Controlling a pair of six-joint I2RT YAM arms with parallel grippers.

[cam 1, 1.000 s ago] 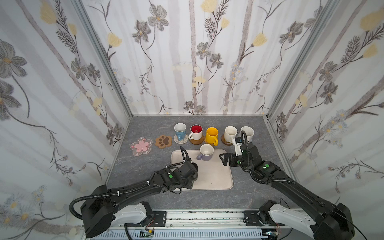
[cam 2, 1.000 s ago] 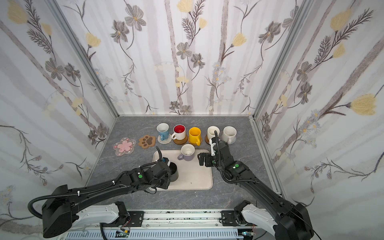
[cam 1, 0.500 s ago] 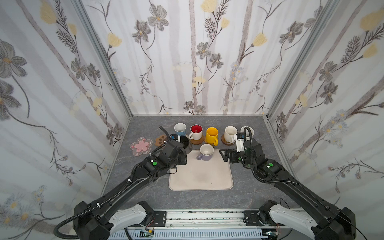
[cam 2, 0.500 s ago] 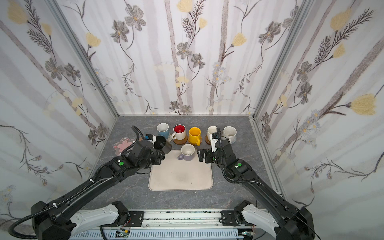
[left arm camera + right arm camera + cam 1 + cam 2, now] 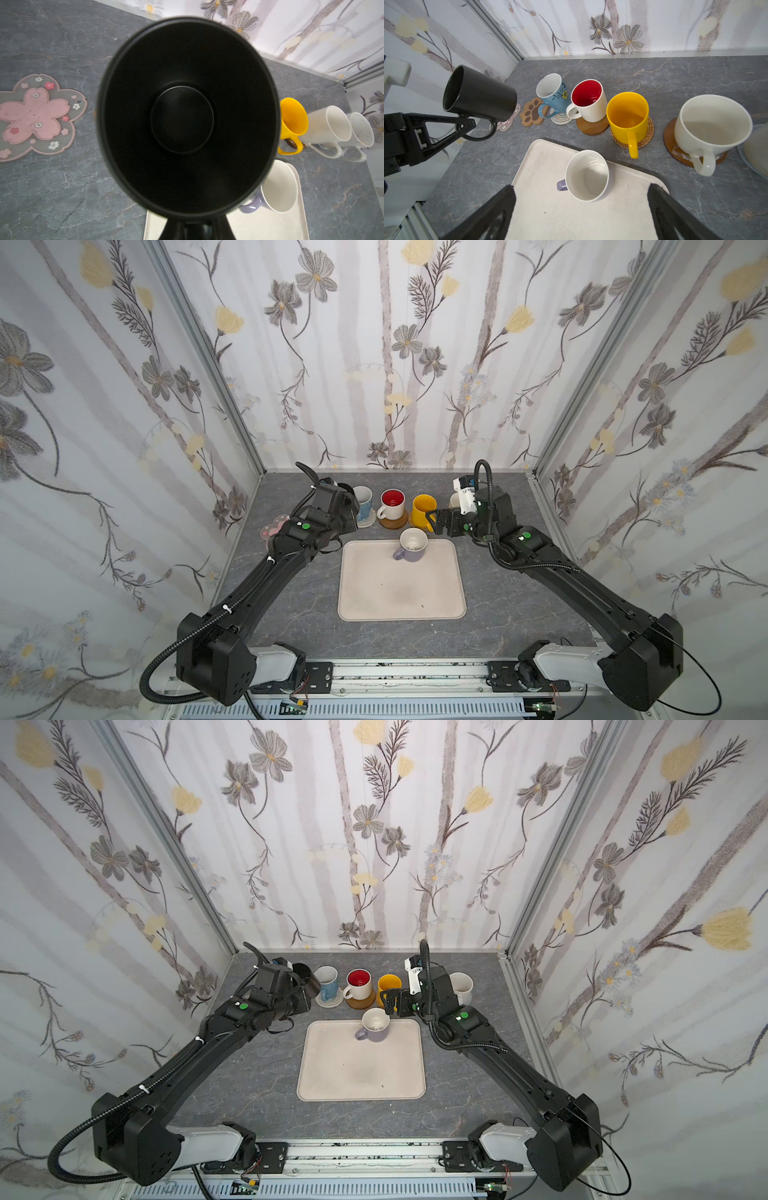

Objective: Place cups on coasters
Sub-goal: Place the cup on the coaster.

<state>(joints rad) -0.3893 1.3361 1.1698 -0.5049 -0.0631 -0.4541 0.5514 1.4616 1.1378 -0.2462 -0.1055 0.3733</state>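
Observation:
My left gripper [image 5: 467, 124] is shut on the handle of the black cup [image 5: 479, 95] and holds it tilted in the air at the back left. It hangs over the bare brown paw coaster [image 5: 531, 112] and pink blossom coaster [image 5: 35, 116]. The black cup [image 5: 187, 118] fills the left wrist view. My right gripper [image 5: 582, 188] is open in the air by the yellow cup, behind the lavender cup [image 5: 411, 545] on the tray. The light blue [image 5: 363, 499], red-inside [image 5: 392, 504], yellow [image 5: 424, 508] and cream [image 5: 712, 128] cups stand on coasters in the back row.
The beige tray [image 5: 399, 593] lies mid-table and holds only the lavender cup near its far edge. A second cream cup [image 5: 461, 986] stands at the row's right end. Floral walls close in the table on three sides.
The left arm lifted the black cup off the tray's near left part and carried it to the back left. The right gripper, still open, rose and moved back toward the yellow cup.

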